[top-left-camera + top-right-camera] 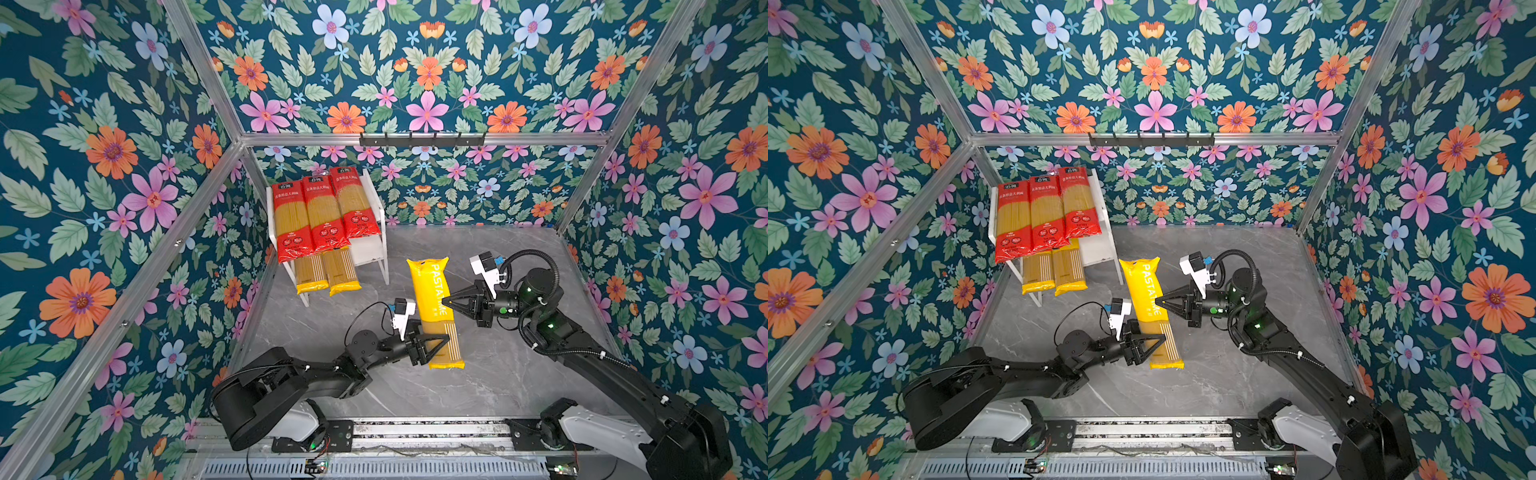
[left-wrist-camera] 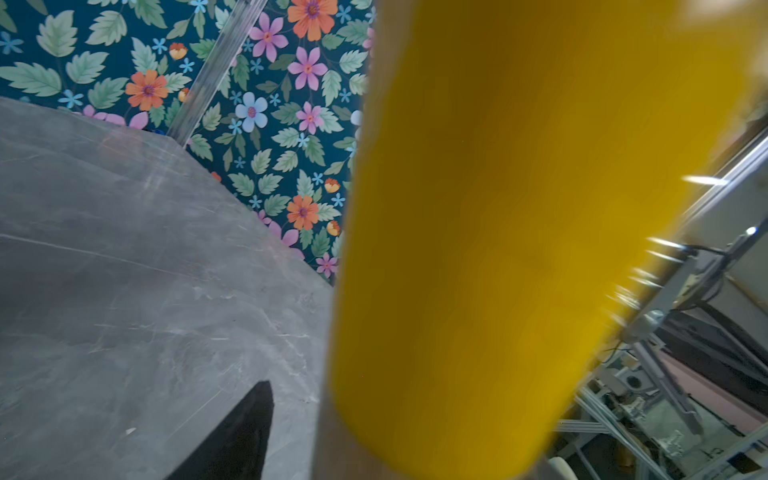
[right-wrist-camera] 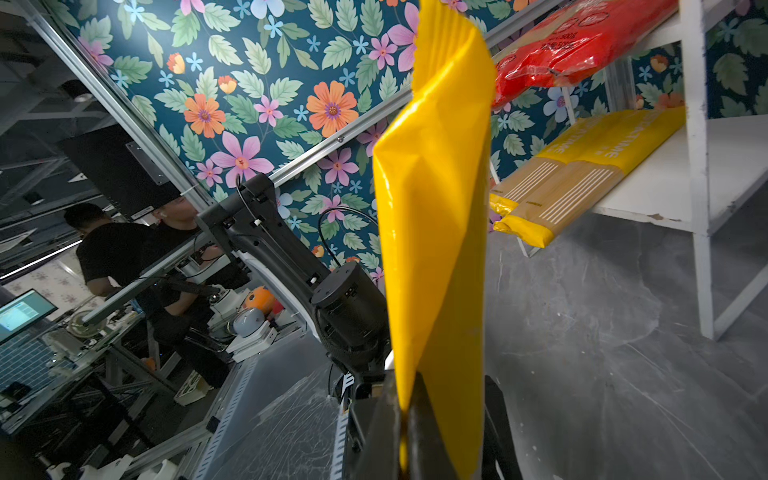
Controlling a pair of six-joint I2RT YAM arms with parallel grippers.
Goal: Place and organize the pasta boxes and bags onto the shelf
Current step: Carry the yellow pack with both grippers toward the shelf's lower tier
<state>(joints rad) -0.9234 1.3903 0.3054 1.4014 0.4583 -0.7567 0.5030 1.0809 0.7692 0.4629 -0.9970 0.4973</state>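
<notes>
A yellow-ended pasta bag [image 1: 432,291] [image 1: 1144,286] hangs tilted above the grey table. My right gripper [image 1: 444,300] [image 3: 405,436] is shut on the bag's yellow film at its side edge. Lower down, my left gripper [image 1: 444,343] [image 1: 1160,343] stands open astride the bag's striped clear part. In the left wrist view one finger [image 2: 237,436] stands apart from the bag [image 2: 498,208]; the other is hidden behind it. The white shelf [image 1: 376,208] [image 3: 698,166] at the back left carries three red-ended bags [image 1: 324,216] on top. Two yellow-ended bags [image 1: 326,272] [image 3: 582,178] lie on its lower tier.
The lower tier has a bare white patch [image 1: 368,249] right of the yellow-ended bags. A black hook rail [image 1: 422,139] runs along the back wall. Floral walls and aluminium posts [image 1: 582,195] close in the grey table [image 1: 498,374].
</notes>
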